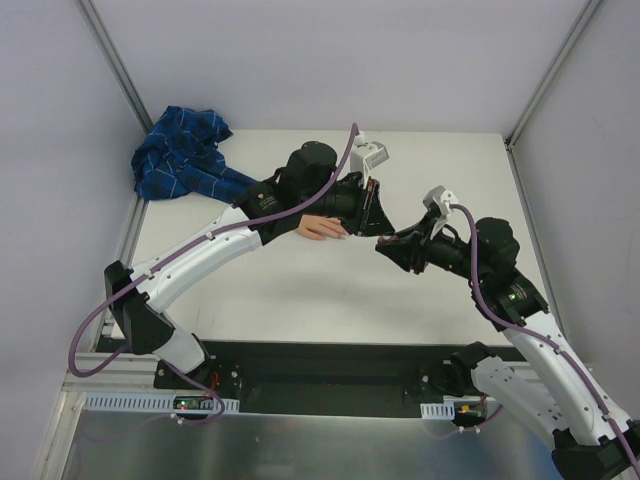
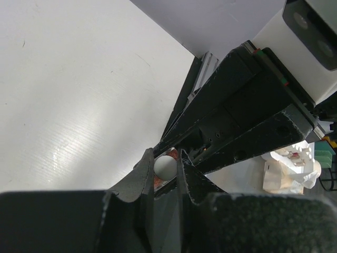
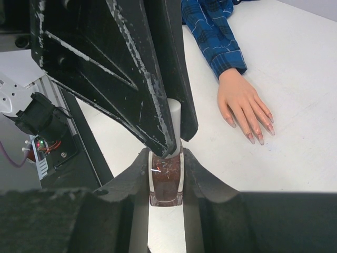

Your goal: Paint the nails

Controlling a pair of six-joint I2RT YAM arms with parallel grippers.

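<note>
grips the polish bottle (image 3: 166, 184) in the right claw (image 3: 166, 158), bottom centre; pinches its white cap (image 3: 174, 113) tight in the left claw (image 2: 166, 163) from above. finds the nails (image 3: 260, 134) beyond, upper right on the table (image 3: 295, 63), long axis running toward lower right, near both claws. shows them plainly from the right wrist; misses them from the left wrist.

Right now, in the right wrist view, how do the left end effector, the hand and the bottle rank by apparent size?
1. Left end effector, largest, but close to the camera.
2. Hand.
3. Bottle, partly hidden.
</note>
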